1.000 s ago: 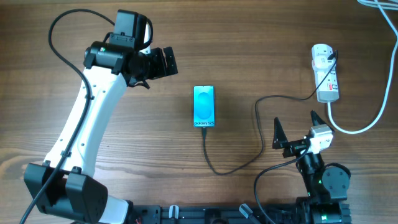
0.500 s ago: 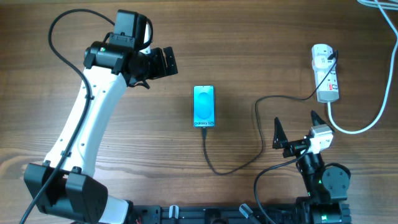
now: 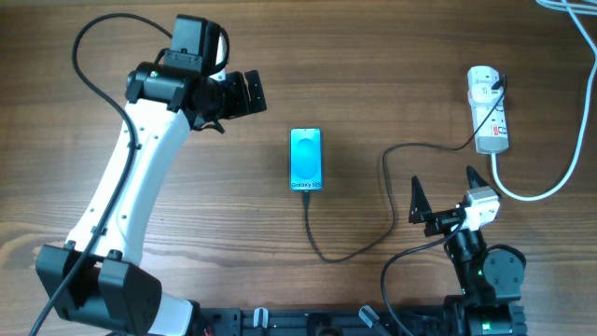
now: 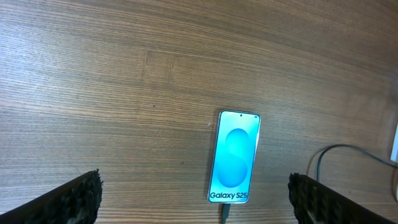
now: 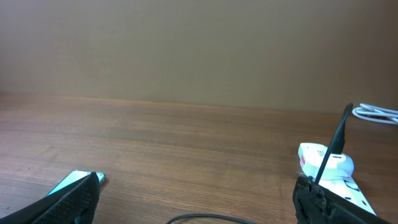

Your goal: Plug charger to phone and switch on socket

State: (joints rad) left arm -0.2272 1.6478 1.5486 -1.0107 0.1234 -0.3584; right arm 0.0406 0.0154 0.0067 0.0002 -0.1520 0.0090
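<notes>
phone (image 3: 306,160): table centre, screen lit
charger (image 3: 308,219): tip at phone's bottom edge, looks plugged
socket (image 3: 489,110): far right; switch unclear, probably left to do
left gripper (image 3: 250,93): fingers spread, empty
right gripper (image 3: 443,191): fingers spread, empty

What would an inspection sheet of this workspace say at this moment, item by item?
Surface: brown wood-grain table, flat.
Job's things: flat phone with turquoise screen lies mid-table, screen up; white elongated power strip lies at the far right, its switch state not readable.
Clutter: nothing seen.
Grippers: left gripper open, empty, apart from the phone; right gripper open, empty, short of the strip.
Cables: thin black charger cable meets the phone's lettered end and loops toward the strip's adapter end; thick white cord leaves the strip's other end.
Surroundings: plain brown wall behind the table.
</notes>
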